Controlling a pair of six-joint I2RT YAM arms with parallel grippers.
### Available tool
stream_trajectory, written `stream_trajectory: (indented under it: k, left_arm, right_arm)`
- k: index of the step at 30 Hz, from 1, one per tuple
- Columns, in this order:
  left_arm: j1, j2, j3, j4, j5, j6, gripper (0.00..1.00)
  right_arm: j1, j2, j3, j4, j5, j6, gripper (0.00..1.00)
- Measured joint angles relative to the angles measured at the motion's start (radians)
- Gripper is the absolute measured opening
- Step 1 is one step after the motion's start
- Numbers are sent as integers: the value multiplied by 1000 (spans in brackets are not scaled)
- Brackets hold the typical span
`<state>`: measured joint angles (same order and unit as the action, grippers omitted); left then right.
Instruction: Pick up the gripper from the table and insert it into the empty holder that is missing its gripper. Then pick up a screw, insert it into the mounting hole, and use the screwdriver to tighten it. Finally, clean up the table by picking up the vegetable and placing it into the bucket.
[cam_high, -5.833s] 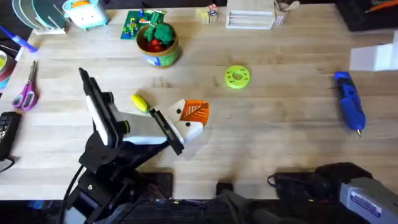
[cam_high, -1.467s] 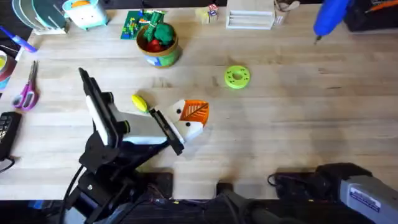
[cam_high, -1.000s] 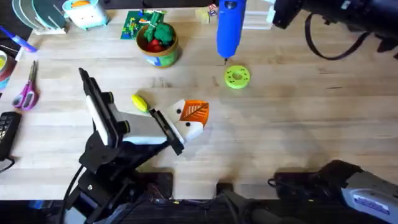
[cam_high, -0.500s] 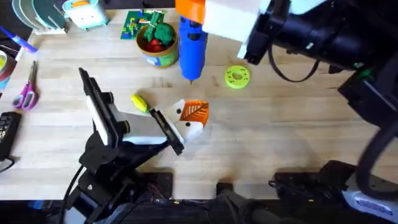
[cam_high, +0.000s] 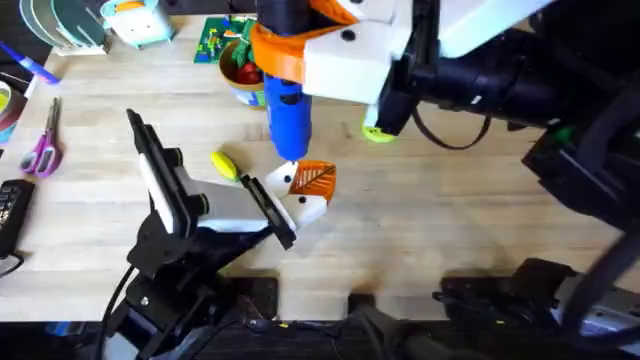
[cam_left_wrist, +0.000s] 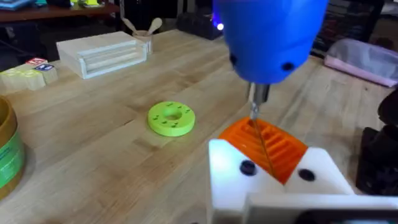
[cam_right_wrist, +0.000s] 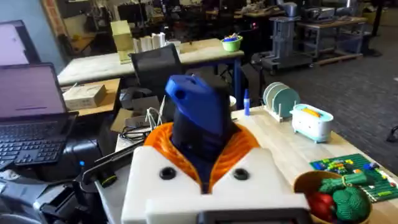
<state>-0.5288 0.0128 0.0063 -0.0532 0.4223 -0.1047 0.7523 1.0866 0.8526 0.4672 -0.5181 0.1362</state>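
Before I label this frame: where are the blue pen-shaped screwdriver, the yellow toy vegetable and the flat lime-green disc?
blue pen-shaped screwdriver (cam_high: 289, 118), overhead view, on its barrel.
yellow toy vegetable (cam_high: 225, 164), overhead view, on its middle.
flat lime-green disc (cam_left_wrist: 171, 117), left wrist view, on its top face.

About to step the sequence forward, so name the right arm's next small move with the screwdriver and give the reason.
Probably a short lowering with slight re-aiming, so the tip seats in the screw head. The right claw is shut on the screwdriver, whose thin tip hangs just above the orange gripper seated in the holder, which is part of the left claw. Whether the tip sits exactly over the mounting hole is unclear.
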Motion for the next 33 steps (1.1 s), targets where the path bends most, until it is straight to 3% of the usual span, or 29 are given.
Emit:
stream_trajectory:
  k: [8,33]
  left_arm:
    - [0,0,0,0,0,0,17]
    - [0,0,0,0,0,0,17]
  right_arm:
    - [31,62,0,44,0,14,25]
    - [31,86,0,49,-15,51,25]
